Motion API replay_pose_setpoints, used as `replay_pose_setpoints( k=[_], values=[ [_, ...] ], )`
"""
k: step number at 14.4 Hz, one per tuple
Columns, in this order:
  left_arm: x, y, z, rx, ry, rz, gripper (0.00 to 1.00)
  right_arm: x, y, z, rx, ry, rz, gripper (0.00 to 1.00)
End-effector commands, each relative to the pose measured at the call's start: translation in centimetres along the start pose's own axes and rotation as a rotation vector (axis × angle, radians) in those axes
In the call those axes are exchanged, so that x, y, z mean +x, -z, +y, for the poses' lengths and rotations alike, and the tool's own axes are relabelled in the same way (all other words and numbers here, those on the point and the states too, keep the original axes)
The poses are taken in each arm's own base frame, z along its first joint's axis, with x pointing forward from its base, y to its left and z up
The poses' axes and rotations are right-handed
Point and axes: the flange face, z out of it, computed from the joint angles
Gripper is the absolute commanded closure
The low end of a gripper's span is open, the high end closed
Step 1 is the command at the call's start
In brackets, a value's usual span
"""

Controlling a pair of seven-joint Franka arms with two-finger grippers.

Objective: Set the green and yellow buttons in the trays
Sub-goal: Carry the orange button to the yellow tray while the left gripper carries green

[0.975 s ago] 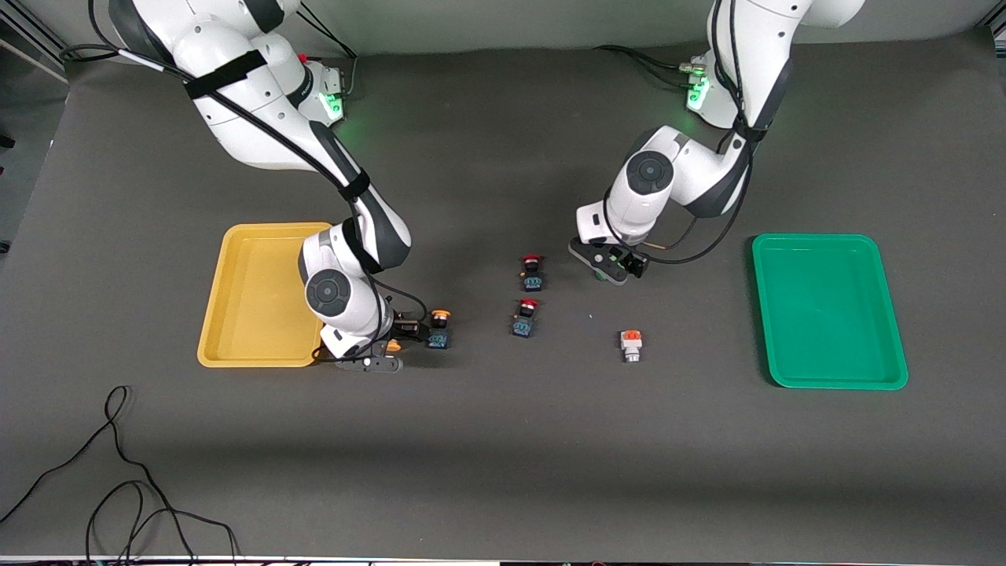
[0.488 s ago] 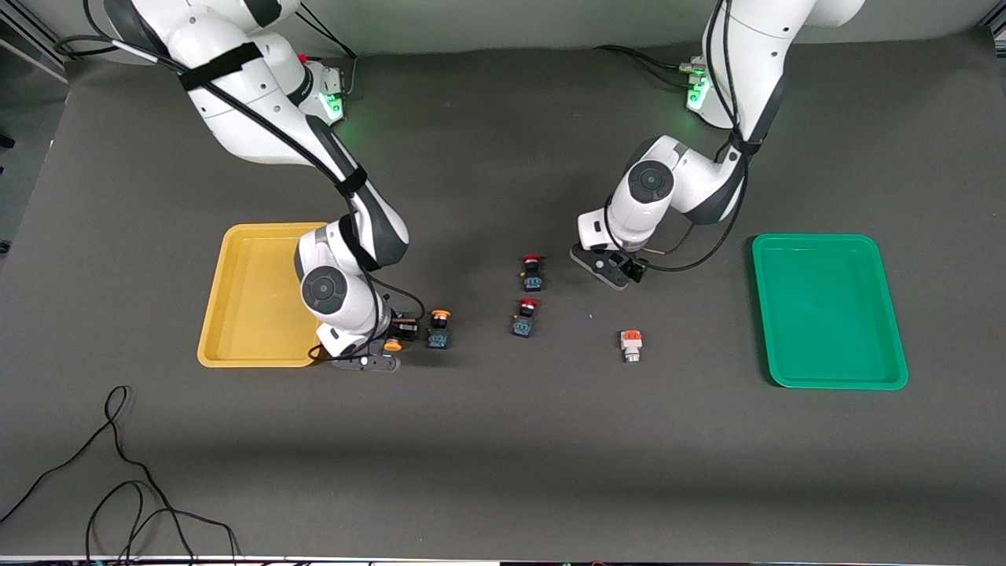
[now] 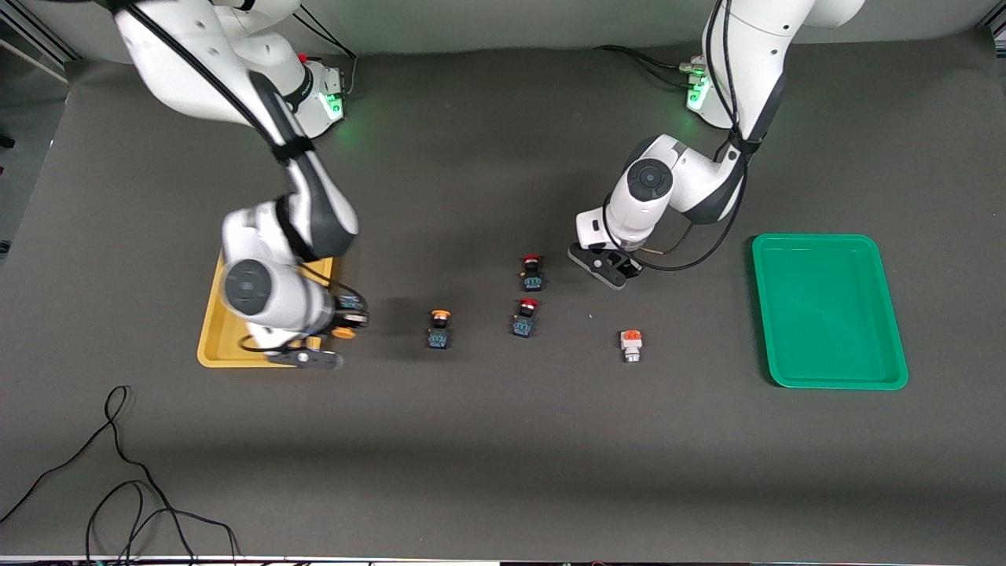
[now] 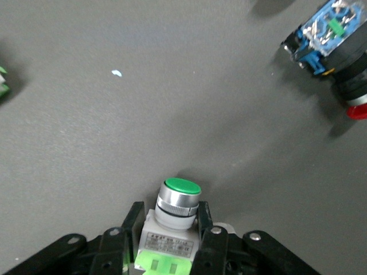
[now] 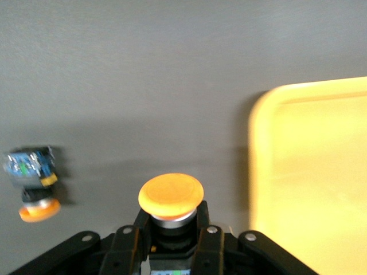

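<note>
My right gripper (image 3: 336,334) is shut on a yellow-capped button (image 3: 343,332), held over the table just beside the rim of the yellow tray (image 3: 211,330). The right wrist view shows that cap (image 5: 171,195) between my right gripper's fingers (image 5: 171,226), with the tray (image 5: 309,172) alongside. My left gripper (image 3: 611,271) is shut on the green-topped white button (image 4: 179,211), held low over the table between its fingers (image 4: 169,222). A second yellow-capped button (image 3: 439,328) and the orange-topped white button (image 3: 631,344) lie on the table. The green tray (image 3: 829,314) stands at the left arm's end.
Two red-capped switches (image 3: 532,273) (image 3: 525,317) lie mid-table beside my left gripper; one shows in the left wrist view (image 4: 335,43). The second yellow-capped button also shows in the right wrist view (image 5: 34,183). Loose black cables (image 3: 118,472) lie near the front edge at the right arm's end.
My right gripper has lifted one yellow-capped button and carried it away from the other one, toward the yellow tray. My left gripper has barely shifted.
</note>
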Motion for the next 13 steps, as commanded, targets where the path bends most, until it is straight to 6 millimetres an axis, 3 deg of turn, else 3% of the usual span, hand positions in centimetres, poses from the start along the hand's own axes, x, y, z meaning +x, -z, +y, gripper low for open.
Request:
replay_pose_setpoints(
  k=[1, 3, 6, 9, 11, 13],
  values=[
    [0.6, 4.9, -0.2, 0.021, -0.018, 0.012, 1.0, -0.4, 2.2, 6.5, 0.001, 0.094, -0.025, 1.0],
    [1.2, 9.9, -0.3, 0.033, 0.002, 0.023, 1.0, -0.9, 0.8, 9.4, 0.0, 0.132, -0.031, 1.0],
    [2.1, 18.3, -0.4, 0.025, 0.042, 0.009, 1.0, -2.8, -4.3, 10.8, -0.004, 0.174, 0.026, 1.0],
    [1.5, 25.3, -7.3, -0.017, 0.189, -0.073, 1.0, -4.0, -9.3, 12.1, -0.028, 0.19, 0.092, 1.0],
    [-0.8, 28.1, -14.4, -0.022, 0.289, -0.101, 1.0, -3.8, -11.1, 12.1, -0.038, 0.183, 0.104, 1.0],
    [-4.8, 29.2, -22.4, -0.033, 0.378, -0.132, 1.0, -3.6, -11.3, 11.8, -0.007, 0.153, 0.105, 1.0]
  ],
)
